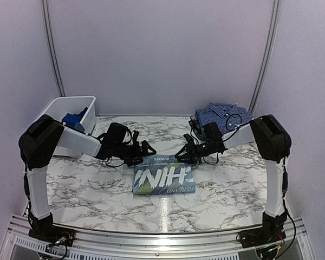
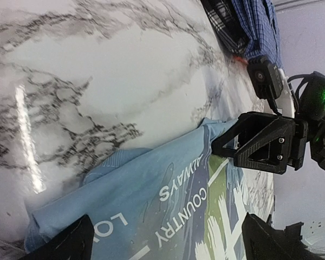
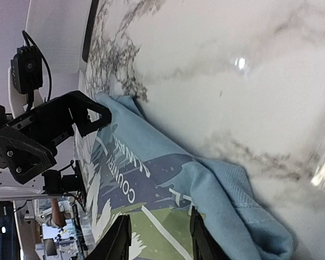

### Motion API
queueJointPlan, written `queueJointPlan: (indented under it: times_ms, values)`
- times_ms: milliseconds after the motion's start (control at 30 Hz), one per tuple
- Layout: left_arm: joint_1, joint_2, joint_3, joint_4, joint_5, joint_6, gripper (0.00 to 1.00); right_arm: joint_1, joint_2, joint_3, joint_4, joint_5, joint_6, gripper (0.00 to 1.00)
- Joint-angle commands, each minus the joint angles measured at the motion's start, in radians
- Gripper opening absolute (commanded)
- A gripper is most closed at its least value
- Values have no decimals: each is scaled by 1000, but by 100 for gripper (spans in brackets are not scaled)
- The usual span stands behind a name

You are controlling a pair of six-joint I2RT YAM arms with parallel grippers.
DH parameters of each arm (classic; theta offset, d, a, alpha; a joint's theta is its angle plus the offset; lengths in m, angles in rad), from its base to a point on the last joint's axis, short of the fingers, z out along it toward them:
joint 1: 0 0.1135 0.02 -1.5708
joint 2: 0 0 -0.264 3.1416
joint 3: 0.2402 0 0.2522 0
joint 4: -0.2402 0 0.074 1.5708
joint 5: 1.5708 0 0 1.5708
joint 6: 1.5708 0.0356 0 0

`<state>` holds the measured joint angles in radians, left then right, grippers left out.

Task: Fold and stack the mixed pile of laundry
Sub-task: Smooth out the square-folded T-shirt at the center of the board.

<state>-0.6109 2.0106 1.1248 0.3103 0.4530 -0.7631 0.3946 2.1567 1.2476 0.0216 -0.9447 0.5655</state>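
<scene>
The left gripper is standing wide open at the T-shirt's far left corner, the right gripper sitting narrowly parted at its far right.

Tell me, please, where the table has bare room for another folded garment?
Bare marble lies at the back between the white bin and the shirt stack, and left and right of the light blue T-shirt. Crowded: its far edge, with the left gripper and right gripper.

Bin left, shirts right, T-shirt between
</scene>
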Motion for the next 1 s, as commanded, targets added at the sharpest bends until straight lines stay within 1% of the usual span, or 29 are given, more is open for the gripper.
queueJointPlan:
  times_ms: [0,67,133,167,233,333,367,400,467,567,633,700,800,900,967]
  values:
    - [64,-2,-4,-1,-35,13,99,-23,26,133,-125,32,-92,40]
    - [64,-80,5,-88,-52,71,99,-17,-52,155,-177,14,-113,45]
    - [48,-155,24,-199,-66,133,99,-1,-152,116,-200,-7,-113,50]
    - [34,-188,27,-242,-63,152,99,12,-204,63,-200,-15,-104,52]
    - [-6,-251,6,-266,-41,149,99,50,-283,-27,-159,-40,-46,53]
    - [-98,-303,-26,-271,-33,107,99,128,-350,-124,-88,-52,31,54]
    - [-128,-305,-33,-263,-30,84,99,151,-360,-152,-51,-52,62,54]
    - [-157,-302,-45,-236,-22,54,99,176,-365,-180,20,-54,100,54]
    - [-196,-282,-104,-107,19,-44,99,197,-358,-229,107,-60,157,54]
    - [-220,-220,-187,55,54,-160,99,203,-312,-300,241,-76,229,54]
    - [-218,-186,-244,140,53,-211,99,193,-249,-353,314,-98,243,54]
    - [-203,-157,-304,200,49,-235,99,166,-180,-388,317,-106,212,53]
    - [-175,-165,-394,232,36,-242,99,122,-131,-429,291,-106,148,53]
    - [-157,-233,-458,233,28,-227,99,93,-155,-451,230,-109,103,52]
    - [-151,-301,-481,198,21,-206,99,88,-218,-443,165,-117,77,52]
